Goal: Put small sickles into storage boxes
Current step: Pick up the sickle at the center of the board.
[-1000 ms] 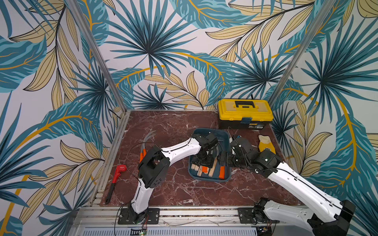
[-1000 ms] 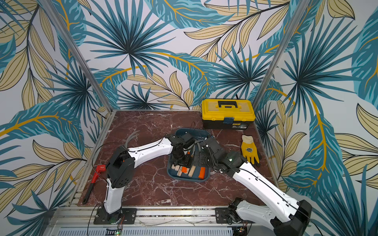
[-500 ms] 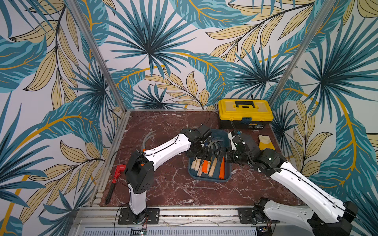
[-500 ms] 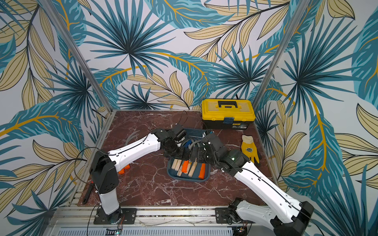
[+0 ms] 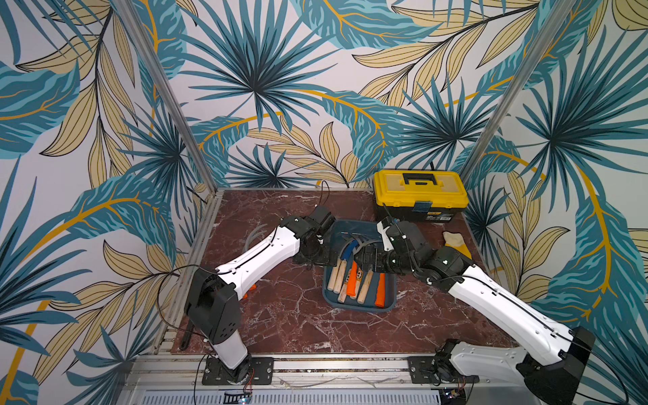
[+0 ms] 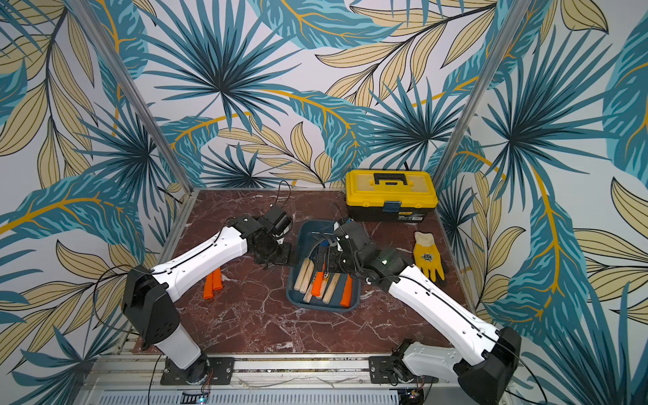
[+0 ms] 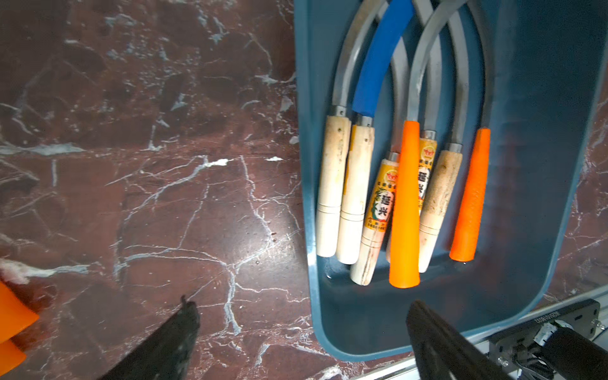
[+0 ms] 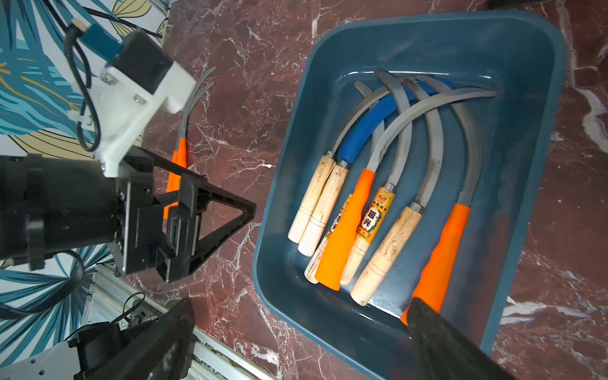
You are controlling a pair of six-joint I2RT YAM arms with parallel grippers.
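- storage box (image 5: 361, 305): lies flat near the middle of the dark red marble worktop (image 5: 280, 315), in front of the yellow toolbox (image 5: 420, 196) and apart from it; shows in both top views and in both wrist views.
- small sickles (image 7: 404, 204) inside the storage box: seven, laid side by side, with the handles toward the robot's side and the curved blades toward the far end, where they cross one another.
- handles in the box: five of pale wood, two of these with a yellow label, and two of bright orange; one orange handle rests on top of the labelled ones.
- blue blade (image 7: 378, 65): sits on a pale wooden handle at the side of the box near the left arm; all other blades grey.
- two more sickles (image 6: 210, 289) with orange handles: lie outside the box on the worktop, close together, partly hidden under the left arm in both top views.
- left tool (image 7: 302, 304): spread wide and holds nothing; hangs above the worktop just beside the box, at the side near the left arm.
- right tool (image 8: 302, 302): also spread wide, with nothing between the fingers; hangs above the box, over the sickles.
- one right finger (image 8: 437, 335): covers the end of an orange handle in the right wrist view; cannot tell if it touches.
- yellow glove (image 6: 427, 261): lies on the worktop beyond the right arm, apart from the box.
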